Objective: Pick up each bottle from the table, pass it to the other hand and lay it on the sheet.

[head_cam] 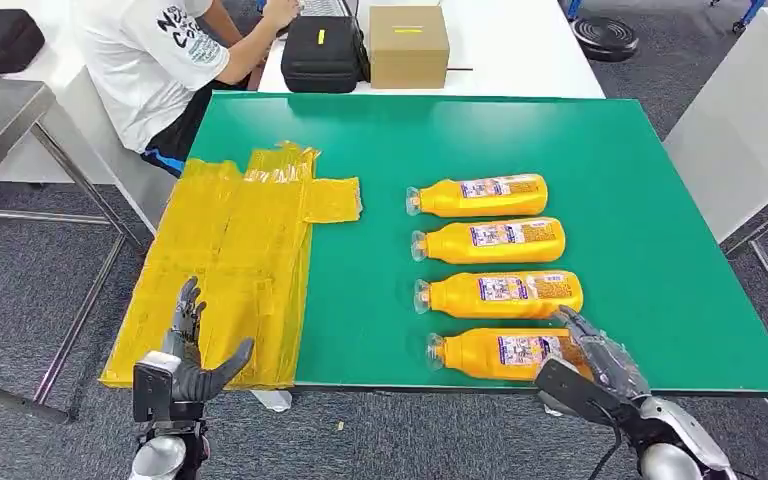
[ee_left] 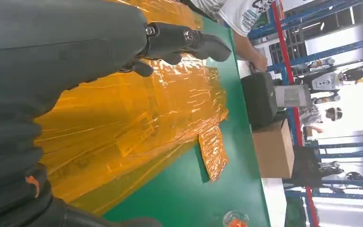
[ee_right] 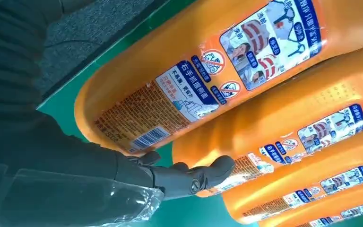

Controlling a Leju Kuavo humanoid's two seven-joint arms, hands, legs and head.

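Note:
Several orange bottles lie in a column on the green table (head_cam: 600, 140), caps pointing left. The nearest bottle (head_cam: 495, 353) (ee_right: 179, 85) lies by the table's front edge. My right hand (head_cam: 600, 355) (ee_right: 179, 177) hovers over that bottle's right end with fingers spread and holds nothing; whether it touches the bottle I cannot tell. The bottle behind it (head_cam: 500, 295) (ee_right: 283, 137) lies close to the fingertips. A crinkled yellow sheet (head_cam: 230, 260) (ee_left: 137, 127) covers the table's left part. My left hand (head_cam: 188, 350) (ee_left: 184, 40) is open over the sheet's near corner.
A person in a white shirt (head_cam: 155, 60) sits at the far left corner. A black case (head_cam: 322, 52) and a cardboard box (head_cam: 408, 45) stand on the white table behind. Grey floor lies in front, and a metal table (head_cam: 0, 120) stands at the left.

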